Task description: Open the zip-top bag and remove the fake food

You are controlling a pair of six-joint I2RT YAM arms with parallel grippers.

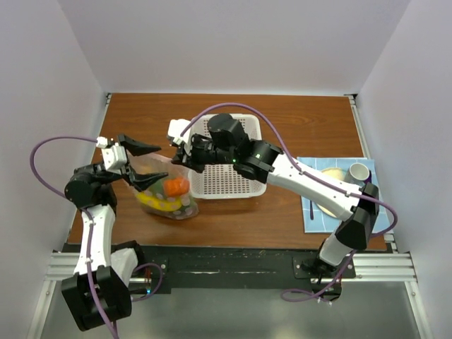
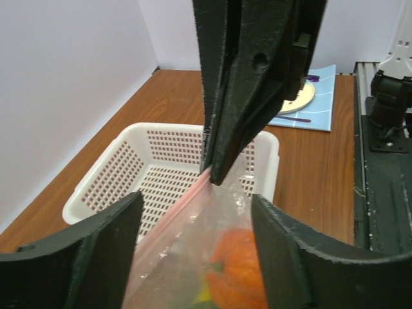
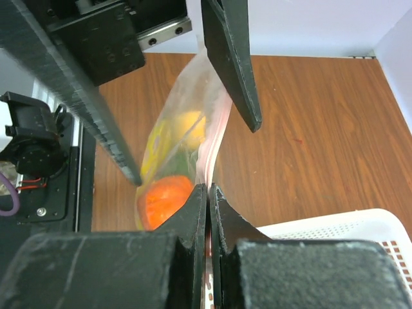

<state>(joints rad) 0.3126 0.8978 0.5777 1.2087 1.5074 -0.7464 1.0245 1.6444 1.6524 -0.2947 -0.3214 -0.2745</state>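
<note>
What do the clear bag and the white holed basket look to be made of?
Clear zip-top bag: thin, glossy plastic film, probably; see-through, creased, with a pink zip strip. White perforated basket: stiff moulded plastic, seemingly, smooth semi-matte; even grid of holes, rounded rim.

**My two arms, white links and black joints**

My arms are white links joined by black motor housings, each on a black base. One purple cable (image 1: 33,162) loops off my left arm and another (image 1: 233,106) runs along my right, where a small green light (image 1: 260,150) glows. My left gripper (image 1: 150,162) and right gripper (image 1: 181,157) have matte black, grainy fingers (image 2: 257,96); one shows a round screw hole (image 2: 259,61).
</note>
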